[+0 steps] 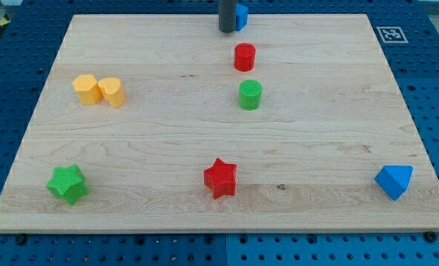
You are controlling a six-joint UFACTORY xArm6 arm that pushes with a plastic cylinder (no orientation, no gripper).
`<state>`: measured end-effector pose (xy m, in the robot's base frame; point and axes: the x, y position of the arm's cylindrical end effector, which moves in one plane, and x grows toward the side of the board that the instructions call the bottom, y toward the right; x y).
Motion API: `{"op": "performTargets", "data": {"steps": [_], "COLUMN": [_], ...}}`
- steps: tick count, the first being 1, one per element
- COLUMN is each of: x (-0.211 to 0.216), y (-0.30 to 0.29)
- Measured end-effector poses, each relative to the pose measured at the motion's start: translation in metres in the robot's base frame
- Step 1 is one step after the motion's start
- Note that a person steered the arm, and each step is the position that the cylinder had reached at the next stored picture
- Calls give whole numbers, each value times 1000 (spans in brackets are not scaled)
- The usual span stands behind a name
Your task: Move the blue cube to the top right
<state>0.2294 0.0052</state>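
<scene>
The blue cube [241, 15] sits at the view's top edge of the wooden board [145, 140], near the middle, partly hidden behind my rod. My tip [226, 30] touches or nearly touches the cube's left side. A red cylinder [244, 57] stands just below the cube, and a green cylinder [250, 95] stands below that.
A yellow hexagonal block [86, 89] and a yellow heart-shaped block sit together at the view's left. A green star [66, 184] is at bottom left, a red star [220, 178] at bottom centre, a blue triangular block [394, 181] at bottom right. A marker tag [391, 33] is beyond the top-right corner.
</scene>
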Motion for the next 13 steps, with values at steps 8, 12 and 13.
{"op": "performTargets", "data": {"steps": [8, 12, 13], "x": [-27, 4, -6], "y": [4, 58, 40]}}
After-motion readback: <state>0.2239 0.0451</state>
